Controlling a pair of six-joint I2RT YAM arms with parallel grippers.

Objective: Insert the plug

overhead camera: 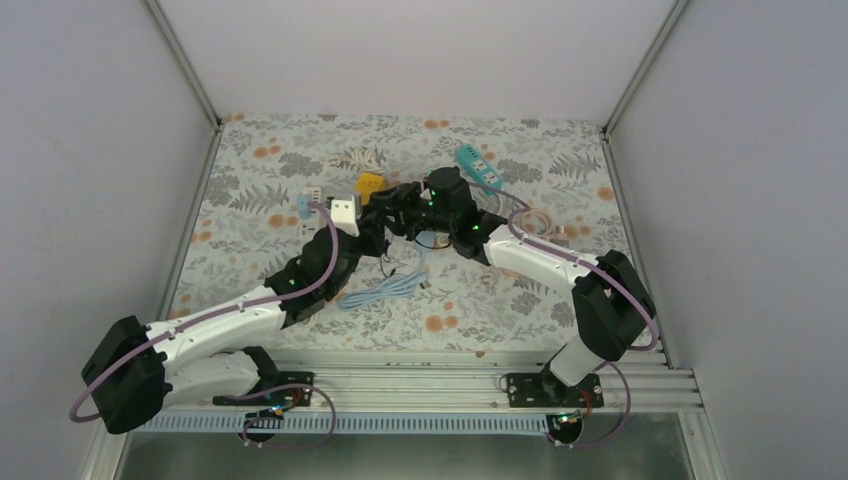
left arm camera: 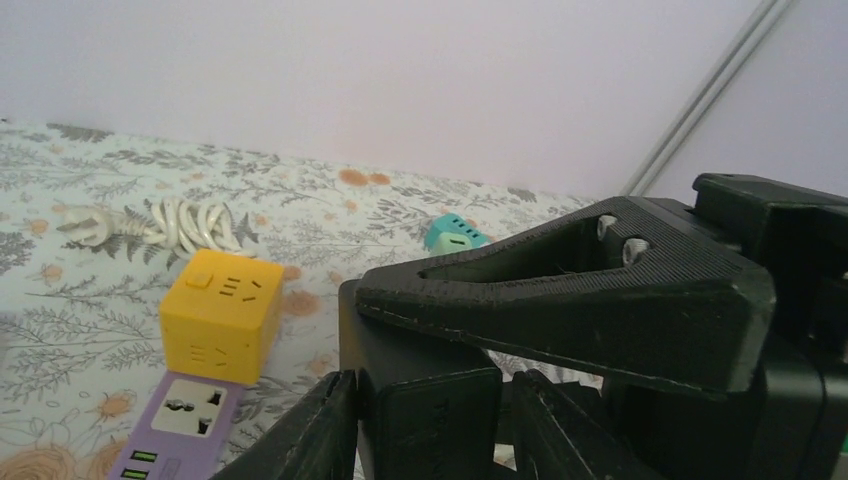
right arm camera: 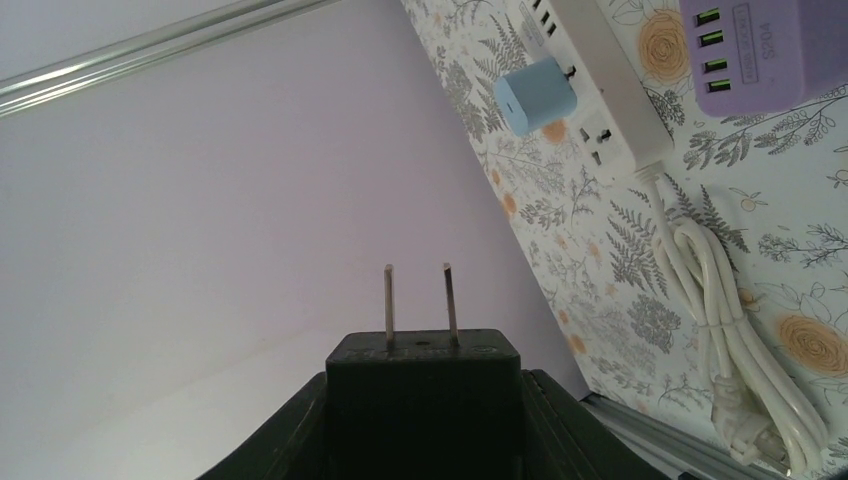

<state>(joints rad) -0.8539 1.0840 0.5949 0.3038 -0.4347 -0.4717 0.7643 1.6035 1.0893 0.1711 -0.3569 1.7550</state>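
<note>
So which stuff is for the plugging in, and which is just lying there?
For the job: black plug, right hand gripping it, maybe the purple power strip (target socket unclear).
Lying about: yellow cube socket, teal power strip, coiled white cable, blue charger in the white power strip.

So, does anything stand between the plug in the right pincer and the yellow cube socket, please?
No object visibly lies between them. The right pincer is shut on the plug well above the yellow cube socket, but its prongs face the wall, and the left pincer crowds close.
</note>
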